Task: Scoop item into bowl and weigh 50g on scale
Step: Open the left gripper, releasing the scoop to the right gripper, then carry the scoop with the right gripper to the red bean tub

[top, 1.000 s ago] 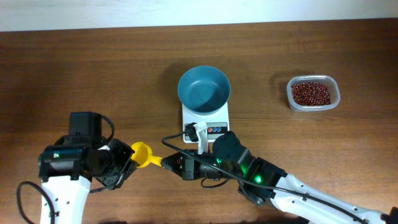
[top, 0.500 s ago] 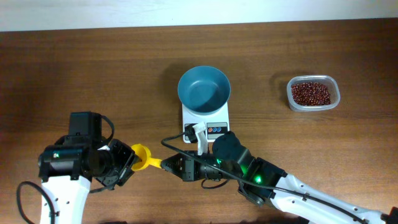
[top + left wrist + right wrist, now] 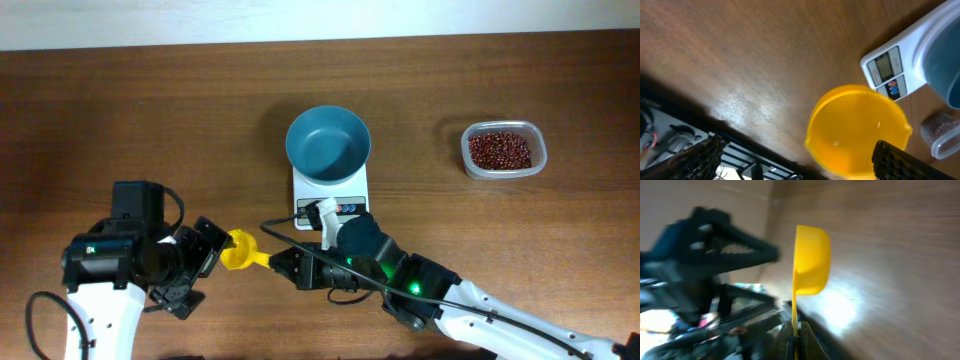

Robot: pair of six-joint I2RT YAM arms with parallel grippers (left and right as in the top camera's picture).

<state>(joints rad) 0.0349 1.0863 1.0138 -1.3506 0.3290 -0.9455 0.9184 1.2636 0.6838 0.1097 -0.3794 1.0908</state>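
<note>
Scoop handle's pinched in my right gripper, left gripper spread wide around the cup. Nothing scooped yet: bowl sits empty on the scale, beans all in their tub.

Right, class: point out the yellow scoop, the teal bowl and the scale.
yellow scoop (image 3: 238, 249): overhead view, its cup.
teal bowl (image 3: 328, 145): overhead view, bare inside.
scale (image 3: 352, 194): overhead view, white front deck.

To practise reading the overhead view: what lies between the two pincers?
A yellow scoop, in the overhead view: the right pincer grips its handle, its cup at the open left pincer.
</note>
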